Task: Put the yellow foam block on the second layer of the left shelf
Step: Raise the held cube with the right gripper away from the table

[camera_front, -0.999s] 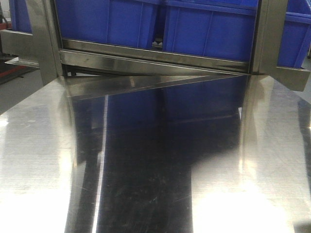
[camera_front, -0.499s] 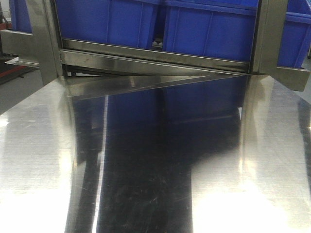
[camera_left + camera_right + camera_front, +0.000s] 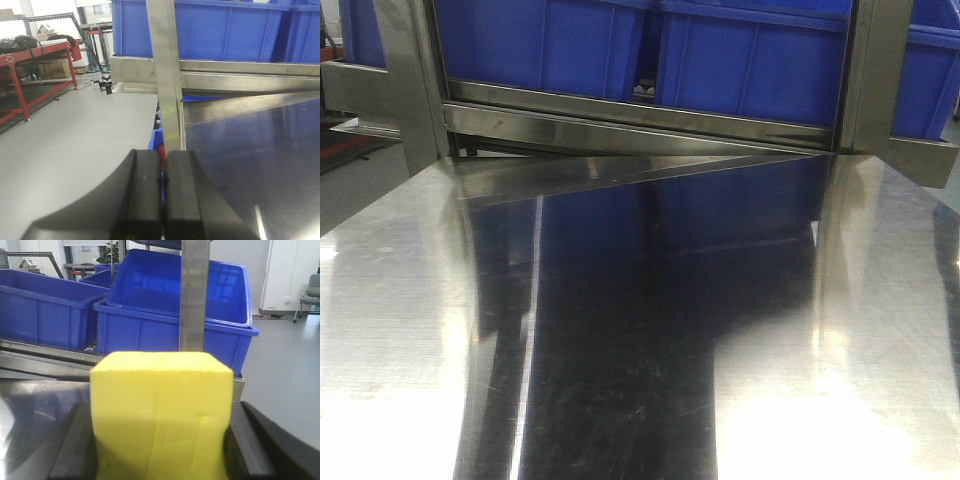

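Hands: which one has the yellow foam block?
The right hand: it is shut on the yellow foam block, which fills its wrist view. The left hand is shut with nothing in it, beside the shelf post.

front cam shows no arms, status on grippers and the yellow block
Left gripper shut, empty. Right gripper shut on yellow foam block. Steel post directly ahead, blue bins behind it.

- The left gripper [image 3: 162, 157] is being seen as two matte black, square-edged plastic fingers [image 3: 142, 195] with sloping outer shoulders.
- The right gripper [image 3: 161, 440] is being shown as dark, smooth-sided fingers [image 3: 260, 445].
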`<state>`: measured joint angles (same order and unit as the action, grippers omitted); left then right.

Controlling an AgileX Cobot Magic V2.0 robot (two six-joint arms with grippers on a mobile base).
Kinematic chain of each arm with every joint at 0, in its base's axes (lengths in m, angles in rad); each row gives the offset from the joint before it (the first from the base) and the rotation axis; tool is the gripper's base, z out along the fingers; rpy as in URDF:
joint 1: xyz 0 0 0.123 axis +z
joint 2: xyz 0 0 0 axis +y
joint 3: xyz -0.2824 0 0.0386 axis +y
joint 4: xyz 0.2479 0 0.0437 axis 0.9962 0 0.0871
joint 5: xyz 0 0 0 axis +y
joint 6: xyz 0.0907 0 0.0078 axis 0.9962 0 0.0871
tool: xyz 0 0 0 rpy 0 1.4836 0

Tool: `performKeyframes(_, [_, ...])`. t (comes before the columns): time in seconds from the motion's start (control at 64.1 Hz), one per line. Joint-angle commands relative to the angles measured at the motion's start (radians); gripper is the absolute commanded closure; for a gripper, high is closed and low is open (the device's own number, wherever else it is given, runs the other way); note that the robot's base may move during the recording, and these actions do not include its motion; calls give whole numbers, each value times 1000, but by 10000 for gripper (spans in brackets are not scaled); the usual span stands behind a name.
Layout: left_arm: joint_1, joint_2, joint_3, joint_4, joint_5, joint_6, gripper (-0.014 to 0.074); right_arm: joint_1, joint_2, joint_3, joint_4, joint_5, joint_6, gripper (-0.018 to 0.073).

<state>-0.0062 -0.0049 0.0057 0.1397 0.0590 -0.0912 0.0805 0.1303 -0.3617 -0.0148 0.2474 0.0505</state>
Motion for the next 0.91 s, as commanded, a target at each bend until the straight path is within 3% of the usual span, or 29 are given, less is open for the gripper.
performKeyframes(0.0, [-4, -21, 23, -6, -82, -5, 460, -6, 11, -25, -9, -101, -9, 145])
performKeyframes(0.89, [-4, -21, 23, -6, -82, -5, 460, -6, 11, -25, -9, -101, -9, 145])
